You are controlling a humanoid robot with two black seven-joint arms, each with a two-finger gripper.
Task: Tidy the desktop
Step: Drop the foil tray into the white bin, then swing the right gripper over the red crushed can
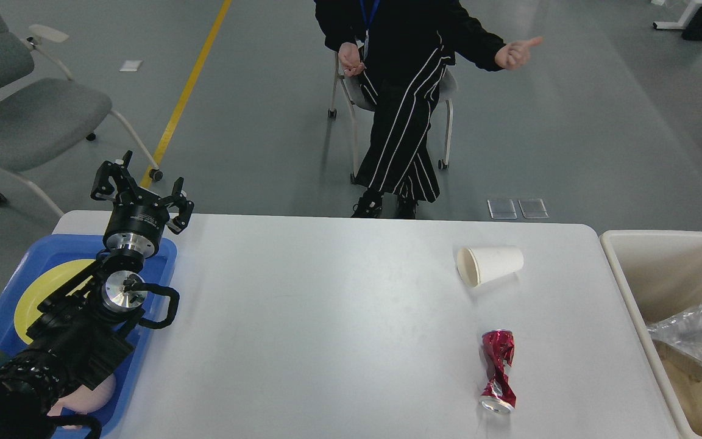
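Note:
The desktop [326, 329] is a wide white tabletop with rounded corners. A white paper cup [490, 265] lies on its side at the right, mouth toward the left. A crushed red can [498, 378] lies nearer me, below the cup. My left gripper [139, 190] is open and empty, raised over the table's far left corner above a blue tray [162, 268]. The tray holds a yellow plate [52, 286] and a pinkish item [92, 396], both partly hidden by my arm. My right gripper is out of view.
A cream bin [637, 292] stands against the table's right edge with a crumpled clear plastic bag [701, 335] inside. A person [406, 91] sits on a chair beyond the far edge. A grey chair [28, 116] stands at the far left.

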